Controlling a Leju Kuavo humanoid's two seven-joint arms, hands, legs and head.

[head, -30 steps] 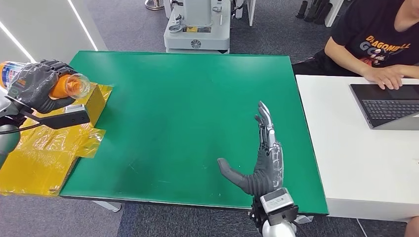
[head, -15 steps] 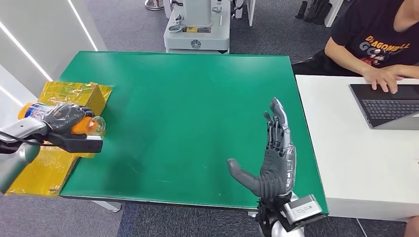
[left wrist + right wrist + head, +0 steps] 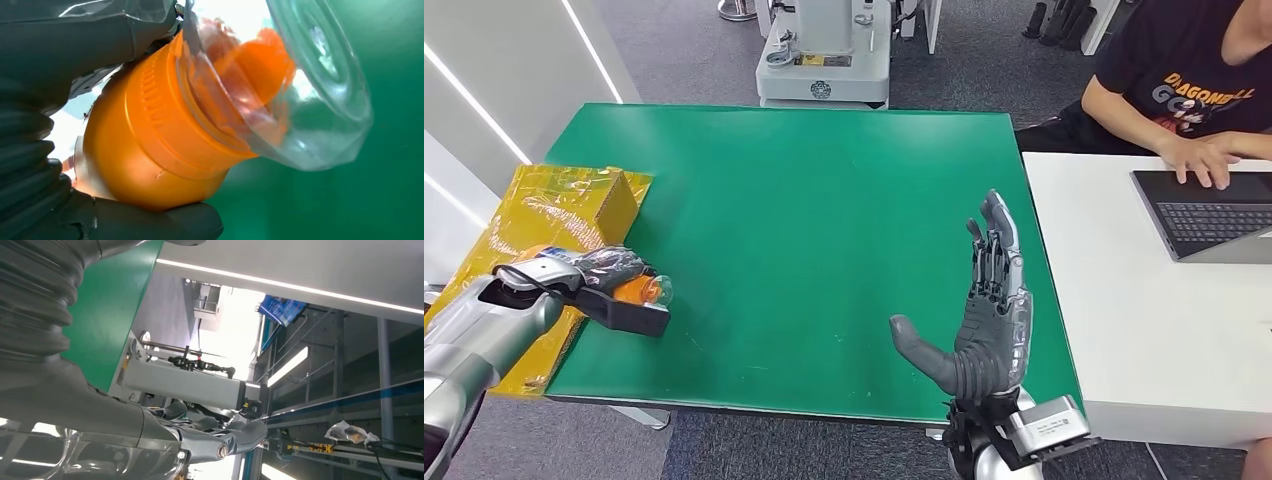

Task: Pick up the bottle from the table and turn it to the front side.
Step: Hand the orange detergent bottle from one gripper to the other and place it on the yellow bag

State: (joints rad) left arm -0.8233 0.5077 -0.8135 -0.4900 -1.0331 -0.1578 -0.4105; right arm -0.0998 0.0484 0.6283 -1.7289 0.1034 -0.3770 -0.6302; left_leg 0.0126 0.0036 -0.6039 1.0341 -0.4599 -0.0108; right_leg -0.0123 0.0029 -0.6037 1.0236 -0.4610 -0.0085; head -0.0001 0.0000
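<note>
My left hand (image 3: 594,272) grips an orange bottle (image 3: 636,290) with a clear cap, low over the left edge of the green table (image 3: 814,210). The bottle lies sideways, its clear cap pointing toward the table's middle. In the left wrist view the orange bottle (image 3: 165,135) and its clear cap (image 3: 305,85) sit close up between the dark fingers (image 3: 150,220). My right hand (image 3: 984,320) stands open and upright above the table's near right part, fingers pointing away from me, holding nothing.
A yellow foil-wrapped box and sheet (image 3: 554,210) lie at the table's left edge, just behind my left hand. A white desk (image 3: 1144,330) adjoins on the right, with a person (image 3: 1194,90) typing on a laptop (image 3: 1214,215). A grey machine (image 3: 824,60) stands behind the table.
My left hand has carried the bottle down, from above the yellow box to low over the table's left edge. My right hand rose slightly and shifted right.
</note>
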